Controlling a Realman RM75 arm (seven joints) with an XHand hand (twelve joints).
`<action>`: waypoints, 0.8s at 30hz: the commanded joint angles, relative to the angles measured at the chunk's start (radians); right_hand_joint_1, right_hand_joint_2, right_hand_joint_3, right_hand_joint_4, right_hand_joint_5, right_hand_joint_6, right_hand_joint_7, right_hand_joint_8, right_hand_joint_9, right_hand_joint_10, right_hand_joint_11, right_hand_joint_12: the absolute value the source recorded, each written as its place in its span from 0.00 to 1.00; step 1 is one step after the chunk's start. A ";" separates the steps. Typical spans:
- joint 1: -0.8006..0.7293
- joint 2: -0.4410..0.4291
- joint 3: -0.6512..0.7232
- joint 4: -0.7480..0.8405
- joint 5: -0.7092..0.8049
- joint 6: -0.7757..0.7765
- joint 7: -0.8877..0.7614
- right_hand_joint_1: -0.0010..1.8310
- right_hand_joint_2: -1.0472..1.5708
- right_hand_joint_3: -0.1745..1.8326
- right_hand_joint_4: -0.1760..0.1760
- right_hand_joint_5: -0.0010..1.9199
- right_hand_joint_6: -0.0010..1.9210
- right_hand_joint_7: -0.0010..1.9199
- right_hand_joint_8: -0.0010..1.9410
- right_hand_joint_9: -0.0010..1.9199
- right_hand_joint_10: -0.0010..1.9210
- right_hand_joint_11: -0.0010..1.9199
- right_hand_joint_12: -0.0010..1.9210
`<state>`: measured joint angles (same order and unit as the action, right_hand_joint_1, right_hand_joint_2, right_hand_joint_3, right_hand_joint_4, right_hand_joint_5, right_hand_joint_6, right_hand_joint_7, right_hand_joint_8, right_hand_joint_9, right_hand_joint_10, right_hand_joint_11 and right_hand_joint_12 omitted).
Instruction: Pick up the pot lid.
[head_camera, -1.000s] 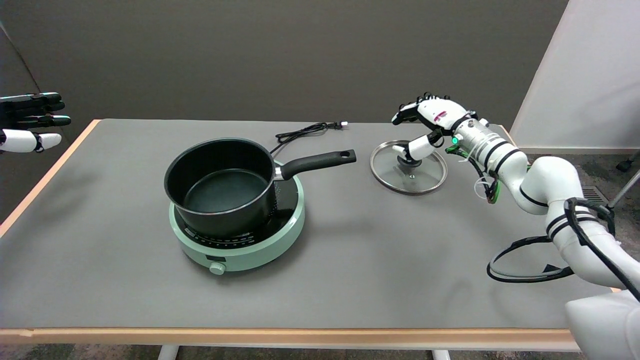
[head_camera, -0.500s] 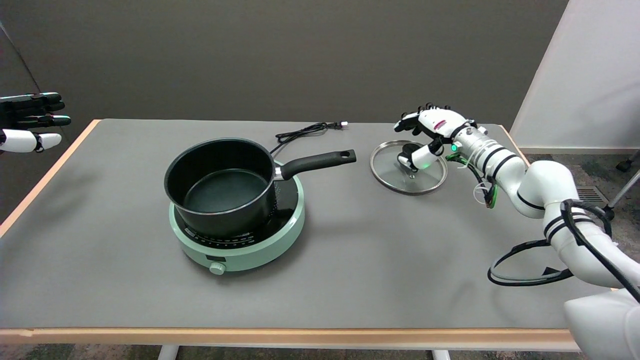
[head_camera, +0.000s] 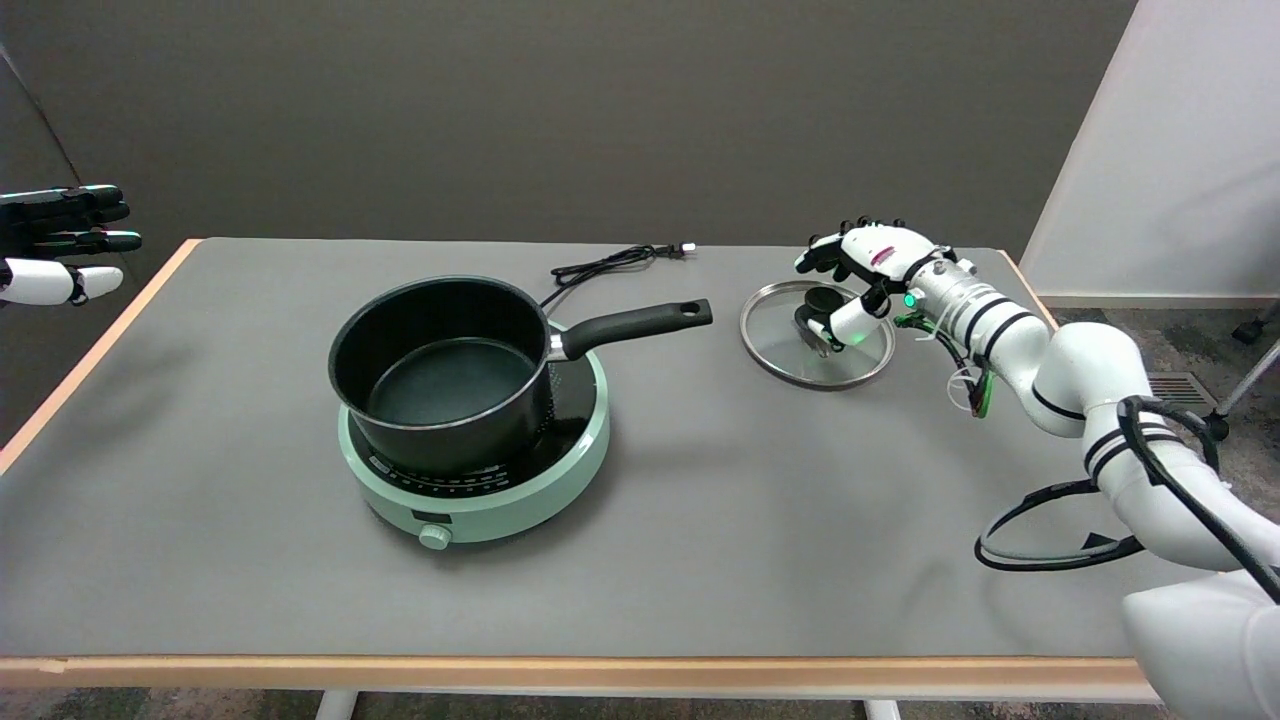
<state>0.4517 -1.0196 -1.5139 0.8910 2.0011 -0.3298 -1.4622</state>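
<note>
Pot lid (head_camera: 817, 335) flat on tabletop (head_camera: 700, 480): robot hand (head_camera: 855, 275) spread round knob (head_camera: 822, 301) (not yet pinching) — close w/ firm pinch, lift straight.

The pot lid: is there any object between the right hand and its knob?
Nothing visible stands in the way. The right hand is directly over the glass pot lid, fingers spread around its black knob. The saucepan on the green hot plate and the power cord lie apart, further left.
</note>
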 joint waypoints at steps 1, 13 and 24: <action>0.043 -0.005 -0.007 -0.069 -0.013 0.018 0.002 0.51 0.59 0.57 0.70 0.32 0.16 0.33 0.11 0.33 0.28 0.11 0.30; 0.050 -0.009 -0.007 -0.098 -0.013 0.018 0.002 0.51 0.60 0.57 0.72 0.33 0.18 0.33 0.11 0.33 0.27 0.11 0.29; 0.052 -0.013 -0.007 -0.113 -0.013 0.018 0.002 0.51 0.60 0.57 0.74 0.34 0.19 0.35 0.11 0.34 0.28 0.12 0.30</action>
<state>0.4949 -1.0279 -1.5200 0.8054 1.9896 -0.3135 -1.4605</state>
